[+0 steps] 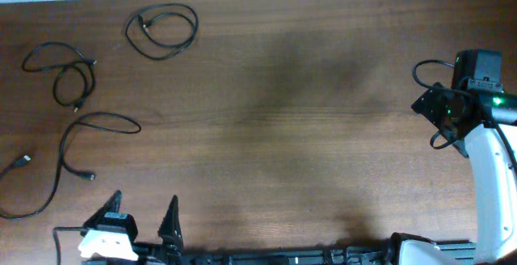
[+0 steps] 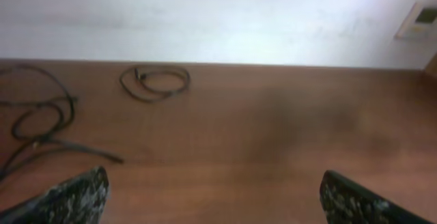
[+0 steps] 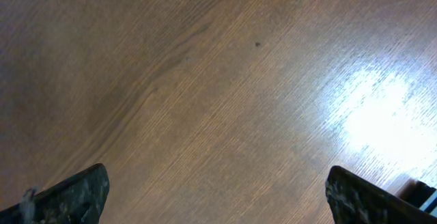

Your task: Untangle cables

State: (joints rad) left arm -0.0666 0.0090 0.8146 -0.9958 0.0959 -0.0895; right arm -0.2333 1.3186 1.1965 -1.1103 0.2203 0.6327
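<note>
Wooden table point(image 1: 283, 136), left end effector point(image 1: 145, 200) raised, splayed

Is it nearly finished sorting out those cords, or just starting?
Mostly done, it seems: the coiled cable, the looped cable and the long cable lie apart at the left of the table, none crossing another. Nothing is in hand: the left fingers and right fingers are open and empty. Perhaps only the looped cable's own crossings remain.

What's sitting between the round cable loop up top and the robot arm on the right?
Nothing: overhead, only bare table stretches from the cable loop to the right arm.
</note>
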